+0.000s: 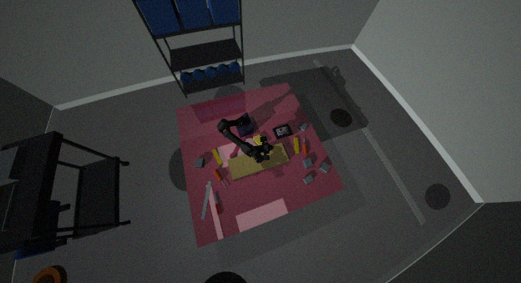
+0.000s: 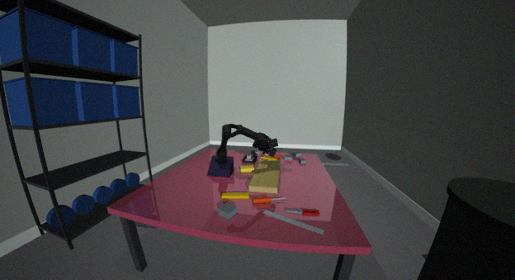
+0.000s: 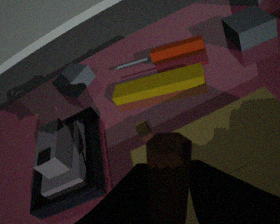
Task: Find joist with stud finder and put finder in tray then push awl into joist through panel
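Observation:
The floor panel (image 1: 246, 168) (image 2: 264, 182) (image 3: 241, 145) is a yellowish board on the pink table. My gripper (image 1: 264, 151) (image 2: 272, 149) (image 3: 169, 169) is above the panel, shut on a brown handle, which looks like the awl (image 3: 168, 146). The awl's metal tip is hidden from view. The stud finder (image 1: 282, 131) (image 3: 55, 155), a pale grey block with a dark square, lies inside the black tray (image 1: 275, 133) (image 3: 97, 167), beside the panel. I cannot tell from these frames whether the panel has a hole.
A yellow bar (image 1: 296, 145) (image 3: 158, 85) and an orange screwdriver (image 1: 305, 149) (image 3: 177, 51) lie past the panel's end. A yellow block (image 1: 257, 138) (image 2: 247, 169) sits beside the panel. Several grey blocks, another yellow bar (image 1: 217, 157), a grey strip (image 1: 206, 200) and red-handled pliers (image 2: 310, 212) lie around.

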